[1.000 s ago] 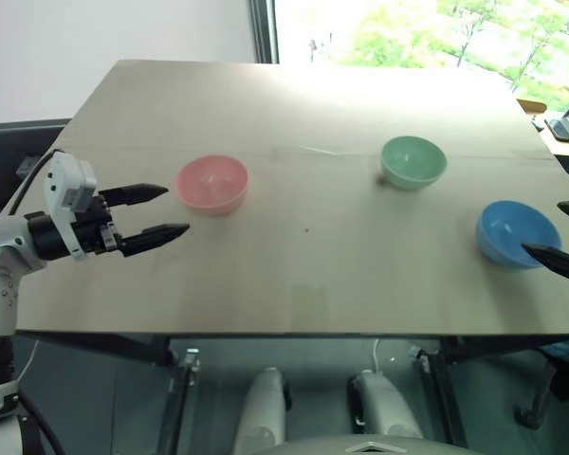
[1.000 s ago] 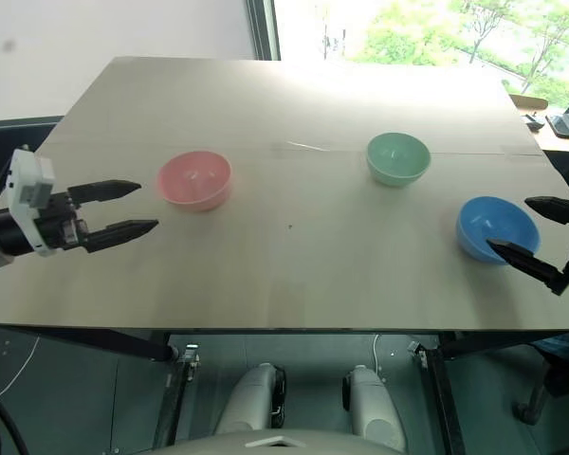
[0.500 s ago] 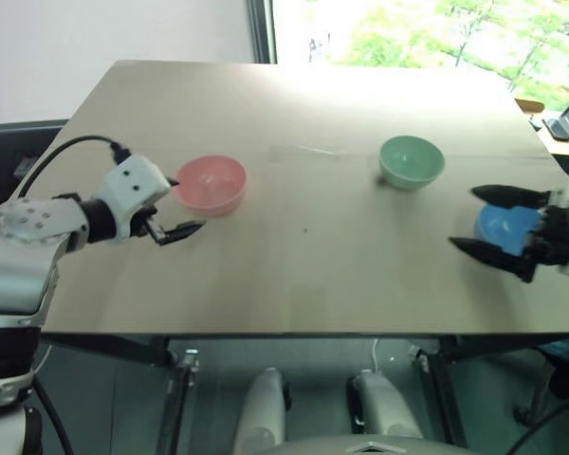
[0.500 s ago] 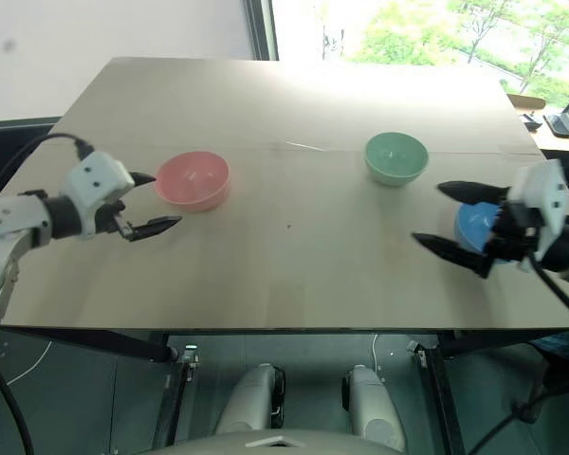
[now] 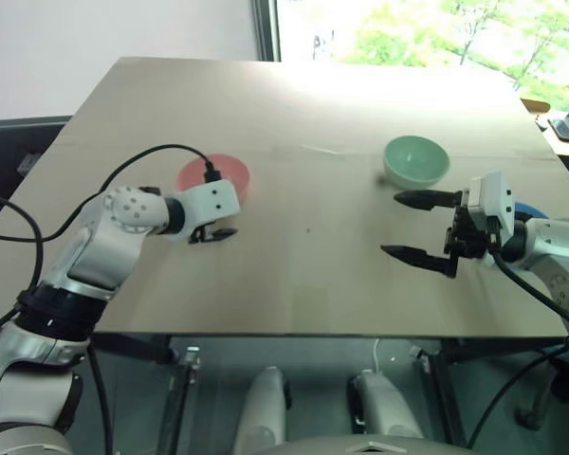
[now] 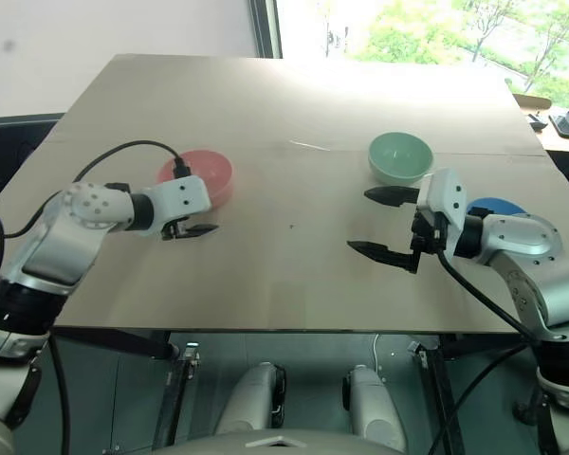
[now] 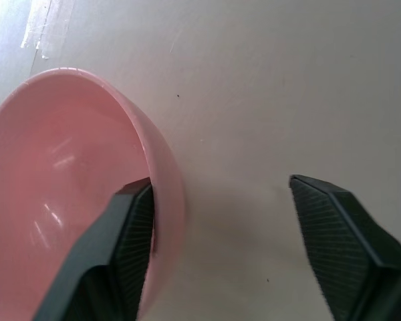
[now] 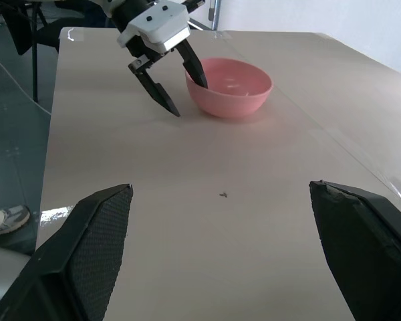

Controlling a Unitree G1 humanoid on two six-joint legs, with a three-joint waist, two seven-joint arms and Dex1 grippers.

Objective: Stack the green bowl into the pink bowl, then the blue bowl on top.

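Note:
The pink bowl [image 5: 218, 171] sits on the left part of the wooden table [image 5: 303, 104]. My left gripper [image 7: 217, 187] straddles its near rim. One finger [image 7: 130, 227] is inside against the wall, and the other stands well clear outside, so it is open. The green bowl [image 5: 415, 159] stands upright at the right rear. Just in front of it, my right gripper [image 5: 392, 224] hovers wide open with nothing between its fingers, pointing towards the pink bowl [image 8: 230, 83]. The blue bowl [image 6: 498, 205] peeks out as a sliver behind the right wrist.
A strip of clear tape [image 5: 315, 149] lies on the table between the pink and green bowls. The table's front edge [image 5: 294, 334] runs below both arms. A side table with small items [image 5: 558, 128] stands at the far right.
My left gripper moved right, rolled, and set one finger inside the pink bowl's rim. My right gripper swung left, past the blue bowl, to the front of the green bowl, still open.

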